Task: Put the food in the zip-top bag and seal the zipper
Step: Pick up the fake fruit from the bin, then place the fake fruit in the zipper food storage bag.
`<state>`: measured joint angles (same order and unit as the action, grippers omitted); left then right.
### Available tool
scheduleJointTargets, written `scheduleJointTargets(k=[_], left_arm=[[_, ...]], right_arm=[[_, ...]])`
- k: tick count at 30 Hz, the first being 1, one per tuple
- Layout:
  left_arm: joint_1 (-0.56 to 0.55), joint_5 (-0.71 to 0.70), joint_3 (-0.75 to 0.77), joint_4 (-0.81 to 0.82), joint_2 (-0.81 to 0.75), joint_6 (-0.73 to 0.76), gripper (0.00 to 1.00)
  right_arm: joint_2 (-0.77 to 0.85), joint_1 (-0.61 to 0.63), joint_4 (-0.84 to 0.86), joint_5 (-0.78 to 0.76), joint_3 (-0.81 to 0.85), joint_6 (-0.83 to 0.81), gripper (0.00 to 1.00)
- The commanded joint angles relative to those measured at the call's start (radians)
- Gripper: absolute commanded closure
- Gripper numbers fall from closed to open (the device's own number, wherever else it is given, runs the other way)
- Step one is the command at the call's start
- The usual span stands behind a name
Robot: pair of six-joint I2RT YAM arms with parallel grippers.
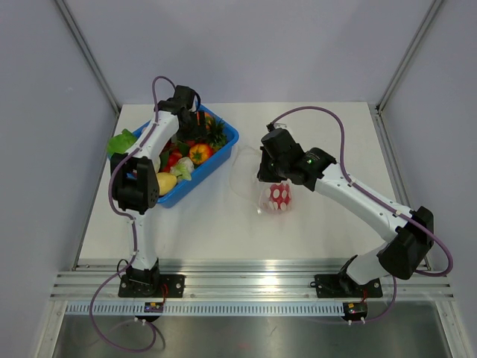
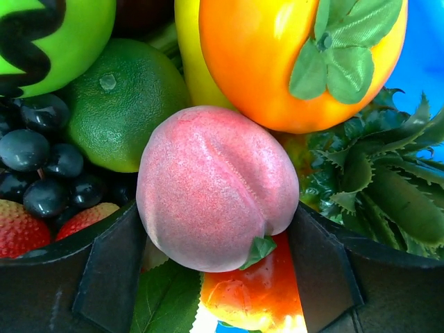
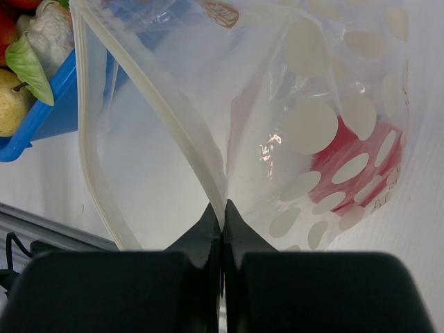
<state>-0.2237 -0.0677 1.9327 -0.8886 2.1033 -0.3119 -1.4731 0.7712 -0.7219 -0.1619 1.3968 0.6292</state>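
Left wrist view: a pink peach (image 2: pixel 217 187) is clamped between the left gripper (image 2: pixel 217 236) fingers, among other food in the blue bin (image 1: pixel 186 192). Beside the bin, the zip-top bag (image 3: pixel 312 125) is held up by its zipper (image 3: pixel 166 118) — pinched in the right gripper (image 3: pixel 222 218), jaws pressed together — and a red toy (image 3: pixel 343 156) is seen inside.

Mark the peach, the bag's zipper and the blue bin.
peach (image 2: pixel 215 187), left wrist view, middle of its skin
zipper (image 3: pixel 179 132), right wrist view, pale strip above the fingers
blue bin (image 1: pixel 220 156), top view, right outer wall
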Motion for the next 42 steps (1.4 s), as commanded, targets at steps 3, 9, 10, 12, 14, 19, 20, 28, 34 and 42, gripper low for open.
scheduleJointTargets(k=[3, 9, 10, 12, 14, 19, 20, 28, 34, 42], left_arm=[[0.003, -0.044, 0.002, 0.017, -0.095, -0.001, 0.43], [0.003, -0.083, 0.018, 0.017, -0.209, 0.005, 0.48], [0.003, -0.087, 0.022, 0.016, -0.224, 0.005, 0.49], [0.003, -0.09, 0.023, 0.014, -0.261, 0.007, 0.51], [0.003, -0.089, 0.026, 0.007, -0.281, 0.01, 0.52], [0.003, -0.029, -0.01, -0.006, -0.373, 0.016, 0.57], [0.003, -0.015, -0.029, 0.003, -0.391, 0.016, 0.58], [-0.005, 0.184, -0.184, 0.004, -0.56, 0.022, 0.67], [-0.063, 0.377, -0.313, 0.008, -0.673, 0.004, 0.68], [-0.222, 0.61, -0.437, 0.148, -0.697, -0.107, 0.69]], right_arm=[[-0.001, -0.001, 0.027, 0.018, 0.024, -0.002, 0.98], [0.002, -0.001, 0.029, 0.016, 0.024, 0.0, 0.99], [0.002, -0.001, 0.03, 0.018, 0.024, 0.0, 0.98], [-0.001, -0.001, 0.032, 0.021, 0.025, 0.001, 0.98], [-0.003, -0.001, 0.033, 0.024, 0.025, 0.001, 0.98], [-0.006, -0.001, 0.039, 0.024, 0.028, 0.0, 0.98], [-0.009, -0.001, 0.041, 0.025, 0.03, 0.0, 0.99], [-0.07, -0.001, 0.053, 0.028, 0.079, -0.022, 0.98], [-0.11, -0.001, 0.056, 0.041, 0.137, -0.029, 0.98], [-0.113, -0.001, 0.055, 0.047, 0.148, -0.025, 0.98]])
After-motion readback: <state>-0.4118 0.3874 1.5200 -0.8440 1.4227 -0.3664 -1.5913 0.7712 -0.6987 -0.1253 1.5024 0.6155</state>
